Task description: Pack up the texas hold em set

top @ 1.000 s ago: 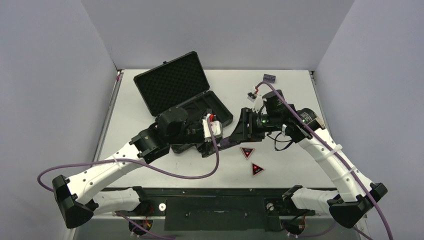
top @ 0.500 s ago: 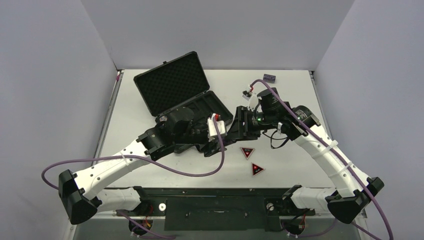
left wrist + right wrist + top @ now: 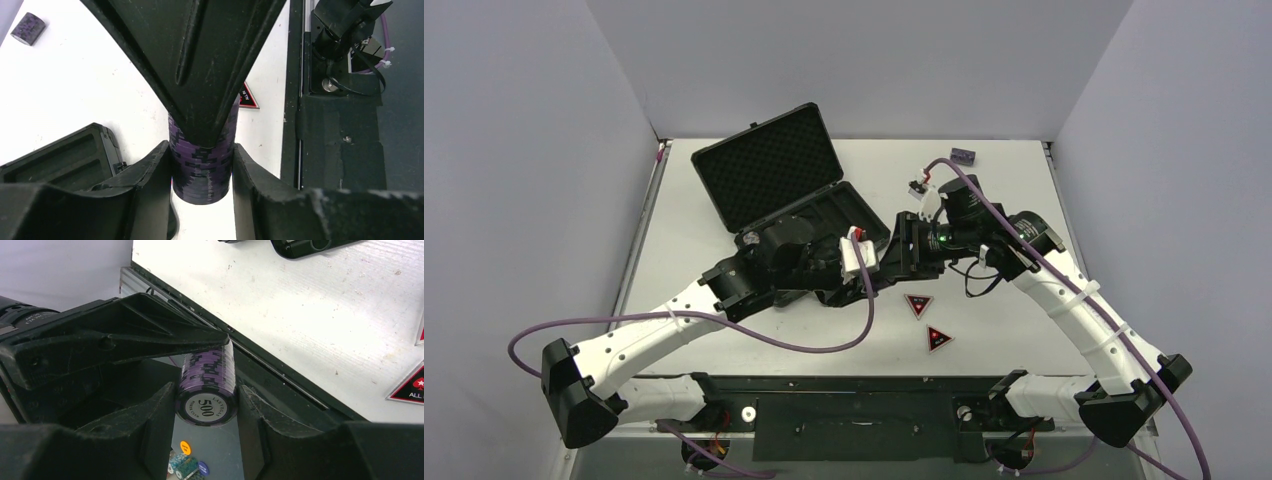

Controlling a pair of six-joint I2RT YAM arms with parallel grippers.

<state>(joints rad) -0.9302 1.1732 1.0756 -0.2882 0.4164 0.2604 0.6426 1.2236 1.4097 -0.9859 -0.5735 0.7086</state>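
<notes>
Broadly, the white table (image 3: pixel 1024 190) carries a black hard-shell briefcase (image 3: pixel 769 170) at its rear left. The case lies open, with the foam-lined lid tilted back and the tray toward the arms. Both arms reach inward and meet just beside the tray's right end.

The left gripper (image 3: pixel 201 150) has its two black fingers pressed against opposite sides of a purple-and-black cylindrical chip stack (image 3: pixel 202 175). The right gripper (image 3: pixel 206 390) pinches the same stack crosswise, its fingers touching the stack's flanks. The end chip facing the right wrist camera reads 500. The overhead view hides the stack behind the two grippers.

Two red-and-black triangular tokens (image 3: pixel 918 304) (image 3: pixel 938 339) lie flat on the table near the grippers, close together but apart. A second purple-and-black chip stack (image 3: pixel 963 156) lies on its side near the table's far edge, well apart from everything else.
</notes>
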